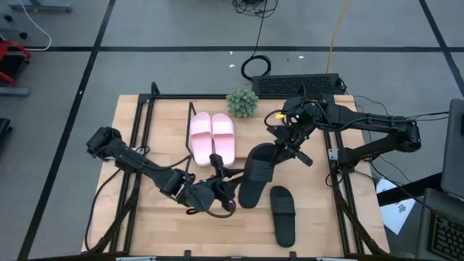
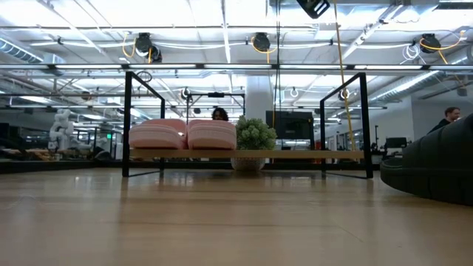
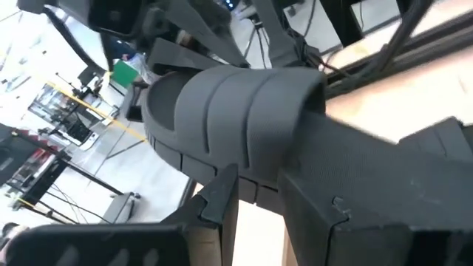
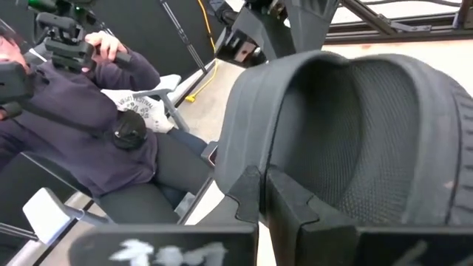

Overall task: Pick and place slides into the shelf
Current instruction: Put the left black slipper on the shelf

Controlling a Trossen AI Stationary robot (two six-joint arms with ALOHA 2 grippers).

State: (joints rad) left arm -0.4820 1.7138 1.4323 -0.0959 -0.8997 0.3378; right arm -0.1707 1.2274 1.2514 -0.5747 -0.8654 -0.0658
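Overhead, wooden table (image 1: pixel 159 217) carries the shelf (image 1: pixel 290 109) with pink slides (image 1: pixel 212 136) side by side on it; right gripper (image 1: pixel 284 150) clamps one black slide (image 1: pixel 256 172), left gripper part open at its opposite end; second black slide (image 1: pixel 283 214) lies flat just beside; small plant (image 1: pixel 243 101) beyond.

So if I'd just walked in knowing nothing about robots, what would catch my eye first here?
Probably both robot arms meeting at mid-table over one black slide: the left hand is part open at its near end while the right hand holds the far end. Next, the pale pink pair sits side by side on the shelf, beside a small green potted plant. The other black slide lies alone on the table.
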